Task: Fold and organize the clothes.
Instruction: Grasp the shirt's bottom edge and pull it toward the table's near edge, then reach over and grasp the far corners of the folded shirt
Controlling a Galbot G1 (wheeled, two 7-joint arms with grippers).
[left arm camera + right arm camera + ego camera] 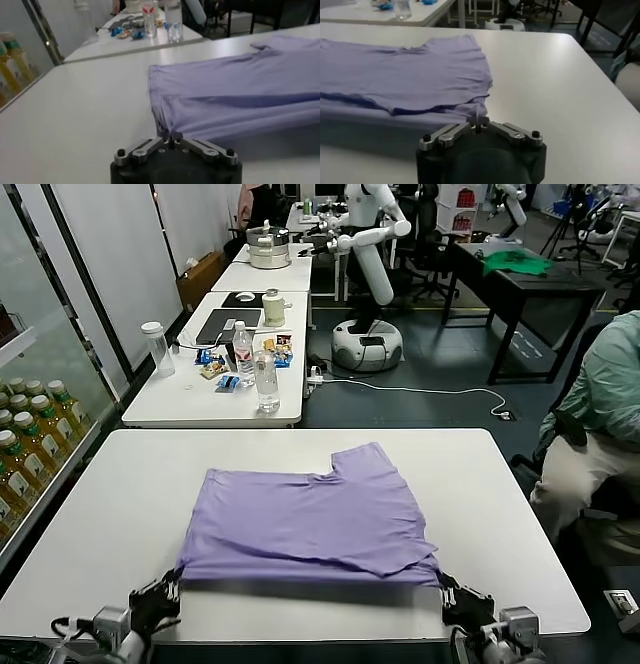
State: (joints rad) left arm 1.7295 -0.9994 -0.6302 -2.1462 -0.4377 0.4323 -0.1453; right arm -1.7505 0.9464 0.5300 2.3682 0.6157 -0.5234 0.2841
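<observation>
A large white bench fills the lower part of the head view, and a lavender T-shirt lies on it at the middle, nearer the robot's edge than the far edge. The shirt is partly folded into a broad shape whose long axis runs across the bench from the robot's left to its right; a short sleeve or corner juts toward the far side, right of centre. The near edge is lifted slightly, casting a dark shadow line on the bench beneath it. No print or writing can be read on the fabric. The left gripper sits at the shirt's near left corner, and in the left wrist view the left gripper has its jaws pinched together on a bunched tip of the purple cloth. The right gripper sits at the near right corner, and the right wrist view shows the right gripper likewise closed on a small gathered point of the fabric. Beyond the bench stands a second white table carrying clear plastic bottles and small snack packets whose labels are too small to read. Bottled drinks with yellow contents line a shelf at the far left.
</observation>
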